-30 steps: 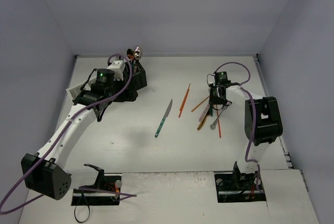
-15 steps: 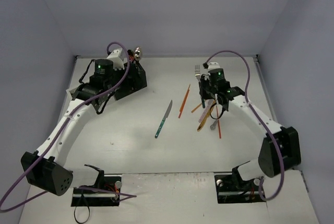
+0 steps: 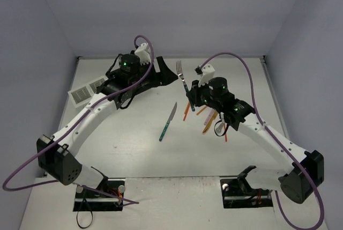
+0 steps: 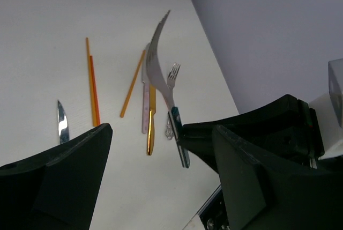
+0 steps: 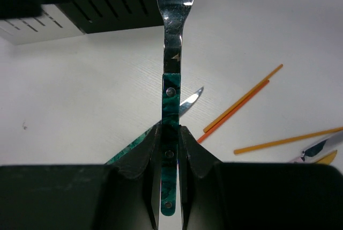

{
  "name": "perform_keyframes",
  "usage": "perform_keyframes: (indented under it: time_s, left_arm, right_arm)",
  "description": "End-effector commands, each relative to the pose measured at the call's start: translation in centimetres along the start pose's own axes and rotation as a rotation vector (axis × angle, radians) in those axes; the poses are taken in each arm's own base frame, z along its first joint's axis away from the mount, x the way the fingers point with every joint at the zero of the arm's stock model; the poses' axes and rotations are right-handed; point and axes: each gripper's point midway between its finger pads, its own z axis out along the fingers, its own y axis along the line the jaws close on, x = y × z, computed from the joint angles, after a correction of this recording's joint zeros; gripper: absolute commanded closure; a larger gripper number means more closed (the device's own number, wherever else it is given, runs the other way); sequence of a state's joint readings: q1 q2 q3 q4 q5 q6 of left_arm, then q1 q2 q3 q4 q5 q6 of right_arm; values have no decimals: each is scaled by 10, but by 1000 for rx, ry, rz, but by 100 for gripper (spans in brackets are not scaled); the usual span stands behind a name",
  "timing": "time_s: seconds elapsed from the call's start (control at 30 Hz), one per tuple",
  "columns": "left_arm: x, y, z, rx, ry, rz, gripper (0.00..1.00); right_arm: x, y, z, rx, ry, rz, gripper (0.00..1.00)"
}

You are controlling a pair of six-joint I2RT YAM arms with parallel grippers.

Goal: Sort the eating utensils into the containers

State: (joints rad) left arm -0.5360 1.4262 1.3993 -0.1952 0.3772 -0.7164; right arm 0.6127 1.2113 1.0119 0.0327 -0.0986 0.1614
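My right gripper (image 3: 192, 99) is shut on the teal handle of a silver fork (image 3: 181, 72) and holds it upright above the table, tines up; the right wrist view shows the jaws (image 5: 170, 139) clamped on the handle (image 5: 171, 98). My left gripper (image 3: 165, 74) is open and empty, just left of the fork, which shows in the left wrist view (image 4: 161, 74). A teal-handled knife (image 3: 168, 123) lies mid-table. Orange sticks (image 3: 188, 104) and several gold and pink utensils (image 3: 213, 120) lie to the right. The black caddy (image 5: 107, 10) and white caddy (image 5: 32, 29) stand at the back left.
The white caddy (image 3: 86, 93) shows beside my left arm, which covers most of the black caddy. Grey walls close the table's back and sides. On the table under the fork lie orange sticks (image 4: 92, 88), a gold utensil (image 4: 150, 125) and a small silver fork (image 4: 172, 75).
My right gripper lifted the teal fork off the pile and carried it left, upright. My left arm swung right from the caddies toward the fork, uncovering the white caddy.
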Motion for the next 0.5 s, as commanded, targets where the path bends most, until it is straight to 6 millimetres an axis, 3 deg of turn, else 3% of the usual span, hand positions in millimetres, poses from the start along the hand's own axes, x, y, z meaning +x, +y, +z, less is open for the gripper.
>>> perform_keyframes:
  time_s: [0.0,0.23,0.47]
  left_arm:
    - [-24,-48,8,119,-92,19,28]
    - [-15,-49,26,98,-84,41,33]
    - [-14,-51,33,99,-93,74,81]
  right_arm:
    - [-49,28,-13,-91,-174,5,100]
    - [-53,41,-16,-141,-192,10,100]
    - [-52,45,-15,-160,-191,18,100]
